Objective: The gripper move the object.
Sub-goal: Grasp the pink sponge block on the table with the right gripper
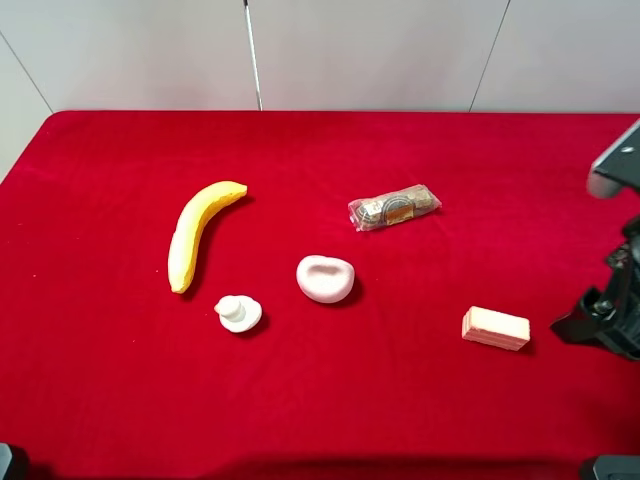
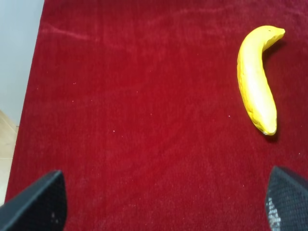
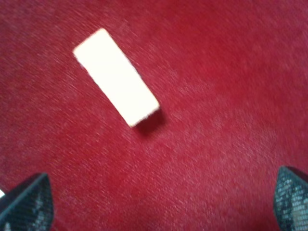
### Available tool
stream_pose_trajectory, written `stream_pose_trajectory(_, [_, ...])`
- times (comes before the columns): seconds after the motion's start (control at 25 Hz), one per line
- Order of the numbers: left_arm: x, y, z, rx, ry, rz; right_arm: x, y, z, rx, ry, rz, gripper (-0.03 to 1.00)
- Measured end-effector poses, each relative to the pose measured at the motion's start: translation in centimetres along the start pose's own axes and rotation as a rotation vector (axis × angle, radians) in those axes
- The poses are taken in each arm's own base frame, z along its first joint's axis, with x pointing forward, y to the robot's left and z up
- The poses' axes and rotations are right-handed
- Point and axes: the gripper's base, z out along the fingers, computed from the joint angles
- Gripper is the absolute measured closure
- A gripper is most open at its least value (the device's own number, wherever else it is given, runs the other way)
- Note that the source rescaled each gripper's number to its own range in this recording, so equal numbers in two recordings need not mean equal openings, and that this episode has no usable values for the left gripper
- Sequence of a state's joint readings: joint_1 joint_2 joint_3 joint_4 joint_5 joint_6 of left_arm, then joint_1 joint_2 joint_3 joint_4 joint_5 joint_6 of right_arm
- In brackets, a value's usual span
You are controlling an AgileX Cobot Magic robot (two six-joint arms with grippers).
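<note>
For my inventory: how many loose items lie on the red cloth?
5: banana left, snack packet at back, white bowl-like piece centre, small white piece left of it, pink block at right. None seems hidden.

on the table (image 1: 100,400) the banana (image 1: 200,232) lies at the left, the bowl-like piece (image 1: 326,278) in the middle with a small knobbed piece (image 1: 238,313) near-left of it, the snack packet (image 1: 394,207) farther back and right, the block (image 1: 495,328) near right.
</note>
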State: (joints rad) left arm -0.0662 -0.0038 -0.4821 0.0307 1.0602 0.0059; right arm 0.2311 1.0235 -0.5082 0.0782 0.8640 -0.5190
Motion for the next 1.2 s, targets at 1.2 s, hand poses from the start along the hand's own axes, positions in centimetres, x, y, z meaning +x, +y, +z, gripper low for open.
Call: stream_pose_trajectory(1.2, [0.0,0.0,0.0,0.000,0.000,0.000,-3.5,1.9,7.1,-0.042,0.123,-0.286,-0.03])
